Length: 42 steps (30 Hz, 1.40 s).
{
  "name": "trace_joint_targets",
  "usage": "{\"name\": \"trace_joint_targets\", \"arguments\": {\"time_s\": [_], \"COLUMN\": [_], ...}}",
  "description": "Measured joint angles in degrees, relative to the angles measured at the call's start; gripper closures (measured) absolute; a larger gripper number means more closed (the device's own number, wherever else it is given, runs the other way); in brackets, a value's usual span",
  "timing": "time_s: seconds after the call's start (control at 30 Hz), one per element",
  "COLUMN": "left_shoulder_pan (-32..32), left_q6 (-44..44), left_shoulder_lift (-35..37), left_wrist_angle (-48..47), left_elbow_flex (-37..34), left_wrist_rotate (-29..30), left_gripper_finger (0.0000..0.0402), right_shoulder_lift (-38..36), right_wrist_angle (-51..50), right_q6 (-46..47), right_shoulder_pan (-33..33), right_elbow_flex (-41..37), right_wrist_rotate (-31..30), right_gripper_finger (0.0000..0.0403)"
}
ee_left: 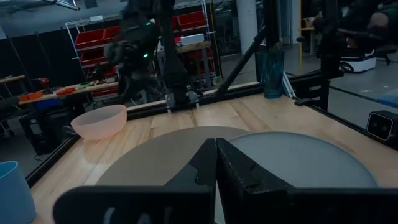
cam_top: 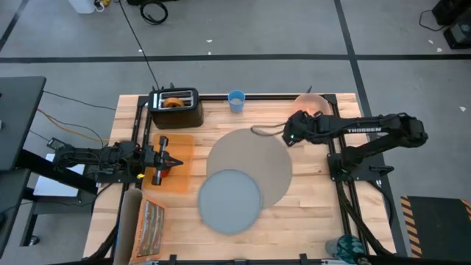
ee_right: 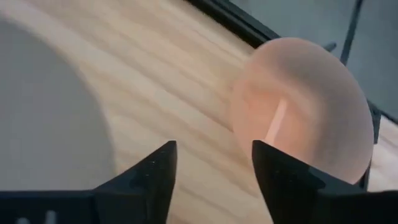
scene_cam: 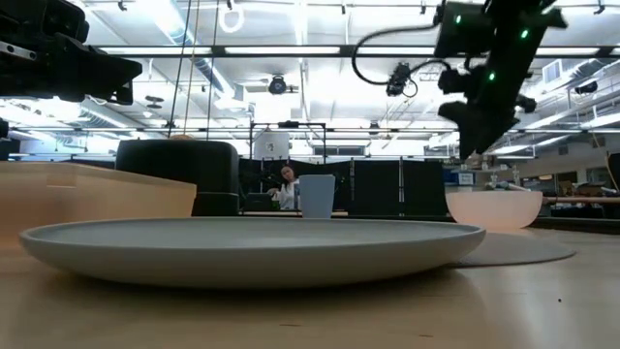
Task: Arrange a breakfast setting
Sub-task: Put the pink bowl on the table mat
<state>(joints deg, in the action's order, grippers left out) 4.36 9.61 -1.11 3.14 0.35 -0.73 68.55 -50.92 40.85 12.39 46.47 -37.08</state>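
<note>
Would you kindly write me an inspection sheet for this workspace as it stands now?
Surface: wooden table.
Job's things: grey plate overlaps the near edge of the round mat; pink bowl at the far right with something slim inside; blue cup at the far edge; bagel in the toaster.
Clutter: orange board at the left.
Grippers: left hand shut over the orange board; right hand open, above the table beside the bowl.
Cables: black cable running to the toaster.
Surroundings: workshop shelving; a person far behind.

Matt plate (cam_top: 230,201), translucent bowl (ee_right: 303,109), wooden table (cam_top: 309,206)
</note>
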Motion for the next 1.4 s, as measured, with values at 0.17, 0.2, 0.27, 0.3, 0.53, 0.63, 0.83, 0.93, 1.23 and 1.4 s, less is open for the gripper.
{"name": "trace_joint_targets", "arguments": {"time_s": [0.17,0.2,0.27,0.3,0.53,0.63,0.83,0.93,1.23,1.4], "left_shoulder_pan": [-0.01,-0.02,-0.01,-0.02,-0.01,0.0,0.0,-0.01,0.0,-0.01], "left_q6": [0.0,0.02,0.0,0.0,0.0,0.0,0.0,0.0,0.02,0.0], "left_shoulder_lift": [0.01,-0.01,0.0,0.01,0.0,0.0,0.01,0.01,0.01,-0.01], "left_wrist_angle": [0.0,0.0,0.0,0.0,0.0,0.0,0.01,0.02,0.0,0.0], "left_elbow_flex": [-0.01,-0.01,0.01,0.01,0.0,0.0,0.01,0.0,-0.01,0.01], "left_wrist_rotate": [0.02,0.02,0.02,0.02,0.02,0.02,0.02,0.01,0.02,0.0], "left_gripper_finger": [0.0392,0.0392,0.0392,0.0392,0.0392,0.0392,0.0392,0.0392,0.0392,0.0392], "right_shoulder_lift": [1.81,2.38,3.47,3.95,8.17,9.81,13.44,14.71,14.19,14.19], "right_wrist_angle": [7.07,8.18,10.18,11.4,15.28,16.75,19.16,19.67,20.31,20.34], "right_q6": [-2.53,-2.92,-2.94,-3.06,-3.48,-3.51,-3.53,-3.53,-3.86,-4.14], "right_shoulder_pan": [7.76,8.93,10.69,11.4,16.0,17.8,20.09,20.44,22.67,23.02], "right_elbow_flex": [-2.57,-2.96,-3.87,-4.28,-4.66,-4.67,-4.67,-4.67,-4.67,-4.65], "right_wrist_rotate": [1.4,1.46,1.46,1.54,2.66,4.36,9.95,10.07,10.12,10.1], "right_gripper_finger": [0.0155,0.0155,0.0156,0.0158,0.017,0.0176,0.0195,0.0209,0.0283,0.032]}}
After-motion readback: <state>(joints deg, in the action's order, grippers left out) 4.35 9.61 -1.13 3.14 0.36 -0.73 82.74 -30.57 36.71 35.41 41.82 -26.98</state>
